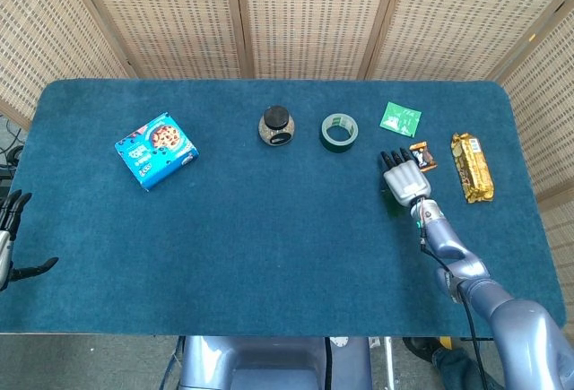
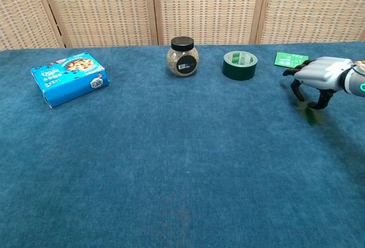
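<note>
The right hand (image 1: 404, 180) rests palm-down with its fingers curled, holding nothing, above a small dark green packet (image 2: 311, 115) lying on the blue table (image 1: 269, 247). Just beside its fingertips lies 1 small brown candy (image 1: 421, 155), with 1 gold snack bar (image 1: 472, 168) farther right and 1 green sachet (image 1: 399, 118) behind. Further left stand 1 roll of green tape (image 1: 339, 131), 1 black-lidded jar (image 1: 276, 125) of grainy contents and 1 blue box (image 1: 156, 150). The left hand (image 1: 11, 245) hovers spread above the table's left edge.
</note>
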Robot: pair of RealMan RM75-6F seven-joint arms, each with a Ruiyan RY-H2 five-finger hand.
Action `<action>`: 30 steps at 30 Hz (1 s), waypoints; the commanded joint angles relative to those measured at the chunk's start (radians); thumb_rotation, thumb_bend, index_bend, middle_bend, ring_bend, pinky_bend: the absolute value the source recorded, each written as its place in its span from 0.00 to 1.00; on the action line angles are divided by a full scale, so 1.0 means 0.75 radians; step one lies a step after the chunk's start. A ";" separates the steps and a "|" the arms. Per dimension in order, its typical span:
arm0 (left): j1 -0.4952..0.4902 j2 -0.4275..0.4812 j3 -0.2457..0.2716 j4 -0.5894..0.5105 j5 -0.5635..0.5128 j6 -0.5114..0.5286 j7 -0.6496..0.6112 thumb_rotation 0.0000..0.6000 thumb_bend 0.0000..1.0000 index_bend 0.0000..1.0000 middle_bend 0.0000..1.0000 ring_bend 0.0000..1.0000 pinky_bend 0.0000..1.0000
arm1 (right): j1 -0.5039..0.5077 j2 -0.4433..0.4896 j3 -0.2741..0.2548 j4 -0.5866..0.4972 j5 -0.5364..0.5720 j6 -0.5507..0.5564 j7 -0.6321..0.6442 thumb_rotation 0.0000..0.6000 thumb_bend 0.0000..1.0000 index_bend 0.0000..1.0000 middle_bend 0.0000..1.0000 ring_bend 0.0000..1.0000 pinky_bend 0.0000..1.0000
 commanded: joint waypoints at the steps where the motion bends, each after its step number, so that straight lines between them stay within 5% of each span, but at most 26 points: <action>1: -0.001 -0.001 0.000 0.001 -0.002 -0.003 0.002 1.00 0.00 0.00 0.00 0.00 0.00 | 0.001 0.003 -0.002 -0.004 -0.001 -0.013 -0.001 1.00 0.47 0.45 0.02 0.00 0.00; 30: -0.004 -0.003 0.000 0.000 -0.006 -0.006 0.008 1.00 0.00 0.00 0.00 0.00 0.00 | -0.005 -0.017 0.002 0.019 -0.019 -0.006 0.025 1.00 0.47 0.56 0.06 0.00 0.00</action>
